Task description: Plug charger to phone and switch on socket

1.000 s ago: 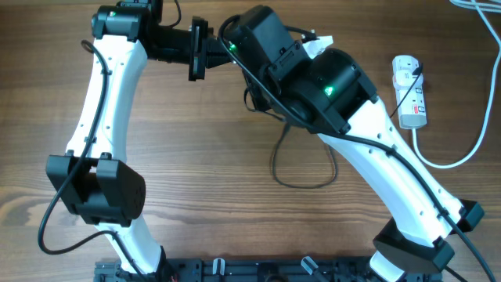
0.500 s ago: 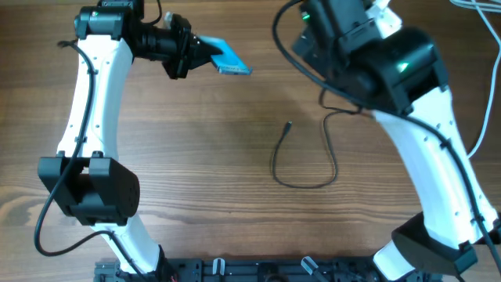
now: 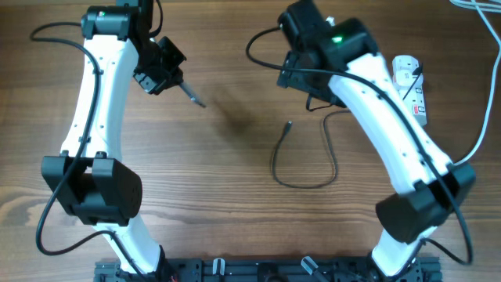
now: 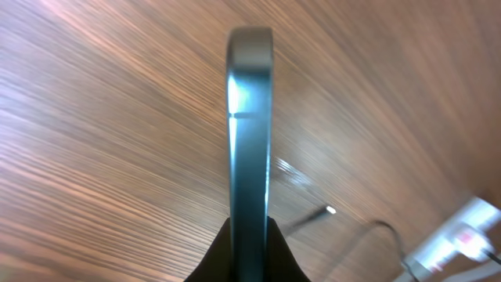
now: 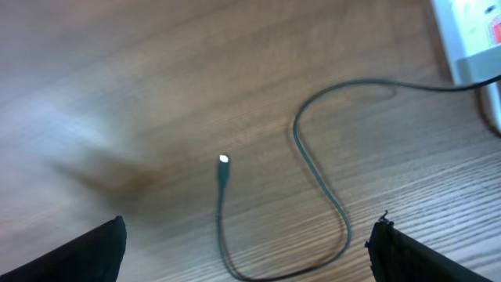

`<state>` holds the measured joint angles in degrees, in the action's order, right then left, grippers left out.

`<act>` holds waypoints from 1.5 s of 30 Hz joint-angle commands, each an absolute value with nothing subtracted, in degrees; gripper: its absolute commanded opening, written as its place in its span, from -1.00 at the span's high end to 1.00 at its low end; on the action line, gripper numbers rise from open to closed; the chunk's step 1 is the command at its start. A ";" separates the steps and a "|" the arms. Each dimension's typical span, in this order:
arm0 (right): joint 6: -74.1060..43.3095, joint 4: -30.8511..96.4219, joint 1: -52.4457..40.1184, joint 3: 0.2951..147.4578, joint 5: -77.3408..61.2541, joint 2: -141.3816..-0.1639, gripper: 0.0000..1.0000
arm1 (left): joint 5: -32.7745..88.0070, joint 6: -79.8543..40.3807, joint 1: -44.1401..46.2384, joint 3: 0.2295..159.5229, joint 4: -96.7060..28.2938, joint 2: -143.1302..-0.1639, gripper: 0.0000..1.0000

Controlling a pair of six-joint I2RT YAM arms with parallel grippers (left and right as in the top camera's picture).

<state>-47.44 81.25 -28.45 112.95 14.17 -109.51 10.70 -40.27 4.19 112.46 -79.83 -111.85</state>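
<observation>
My left gripper (image 3: pixel 171 77) is shut on the phone (image 3: pixel 192 96) and holds it edge-on above the table at the back left. In the left wrist view the phone (image 4: pixel 249 133) shows only its thin teal edge between my fingers (image 4: pixel 249 247). The charger (image 3: pixel 307 183) lies in a loop at the table's middle, its connector tip (image 3: pixel 289 124) free. My right gripper (image 3: pixel 305 86) hovers open and empty above the cable (image 5: pixel 319 188), whose tip (image 5: pixel 224 160) points away. The socket (image 3: pixel 412 92) lies at the back right and shows in the right wrist view (image 5: pixel 470 27).
The socket's thick white cord (image 3: pixel 477 141) curves along the right edge. The socket (image 4: pixel 462 239) and the charger tip (image 4: pixel 330 210) show at the lower right of the left wrist view. Bare wooden table (image 3: pixel 203 180) lies between the arms.
The left gripper has turned the phone from screen-up to edge-on and lowered it a lot. The right arm has swung back from the left gripper and now reaches over the cable.
</observation>
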 commanded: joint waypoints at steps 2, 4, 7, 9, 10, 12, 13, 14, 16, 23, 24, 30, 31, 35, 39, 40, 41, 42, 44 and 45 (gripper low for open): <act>-43.81 78.00 -28.42 107.77 8.10 -111.39 -0.96 | 2.42 -38.72 4.78 112.40 -80.38 -110.41 0.92; -43.48 76.09 -28.42 104.99 5.63 -111.39 -0.96 | 2.02 -38.74 4.78 112.40 -80.31 -110.41 0.92; -43.46 70.26 -28.53 97.91 1.61 -111.42 -0.96 | 1.78 -38.74 4.78 112.40 -80.14 -110.41 0.92; -43.48 65.49 -28.53 93.27 -0.69 -111.46 -0.92 | 1.78 -38.74 4.78 112.40 -80.14 -110.41 0.92; -43.51 62.65 -28.53 90.39 -1.93 -111.46 -0.89 | 1.78 -38.74 4.78 112.40 -80.18 -110.41 0.92; -43.94 59.22 -28.53 86.41 -3.09 -111.46 -0.80 | 1.78 -38.76 4.78 112.40 -80.16 -110.41 0.92; -44.38 58.00 -28.53 84.88 -2.79 -111.46 -0.77 | 1.80 -38.76 4.78 112.40 -80.12 -110.41 0.92; -45.30 57.21 -28.53 83.81 -1.65 -111.46 -0.75 | 1.80 -38.76 4.78 112.40 -79.99 -110.41 0.92; -46.83 56.82 -28.53 82.89 1.28 -111.87 -0.74 | 1.83 -38.79 4.78 112.40 -79.79 -110.41 0.92; -46.76 55.66 -31.42 82.89 6.02 -115.15 -0.67 | 1.83 -38.79 4.78 112.40 -79.37 -110.41 0.92; -47.00 55.42 -31.70 82.89 6.09 -115.85 -0.68 | 1.83 -38.79 4.78 112.40 -79.35 -110.41 0.92; -48.03 52.01 -31.92 82.89 7.11 -118.21 -0.67 | 1.83 -38.76 4.78 112.40 -79.35 -110.41 0.92; -48.07 51.57 -31.92 82.89 7.51 -118.39 -0.64 | 1.80 -38.76 4.78 112.40 -79.35 -110.41 0.92; -48.31 50.50 -31.92 82.89 7.70 -119.52 -0.47 | 1.80 -38.79 4.78 112.40 -79.35 -110.41 0.92; -51.13 50.57 -31.94 82.89 7.53 -119.81 -0.36 | 1.83 -38.79 4.78 112.40 -79.35 -110.43 0.92; -51.24 50.52 -31.94 82.89 7.51 -119.81 -0.35 | 1.83 -38.79 4.78 112.40 -79.35 -110.43 0.92; -51.53 50.50 -31.92 82.89 7.51 -119.81 -0.35 | 1.83 -38.79 4.78 112.40 -79.35 -110.43 0.92; -51.68 50.50 -31.94 82.85 7.49 -119.81 -0.35 | 1.83 -38.76 4.78 112.40 -79.37 -110.43 0.92; -51.66 50.59 -32.03 82.83 7.25 -119.81 -0.32 | 1.83 -38.79 4.78 112.40 -79.40 -110.43 0.92; -51.90 50.59 -32.03 82.78 6.81 -119.83 -0.33 | 1.83 -38.79 4.78 112.40 -79.37 -110.43 0.92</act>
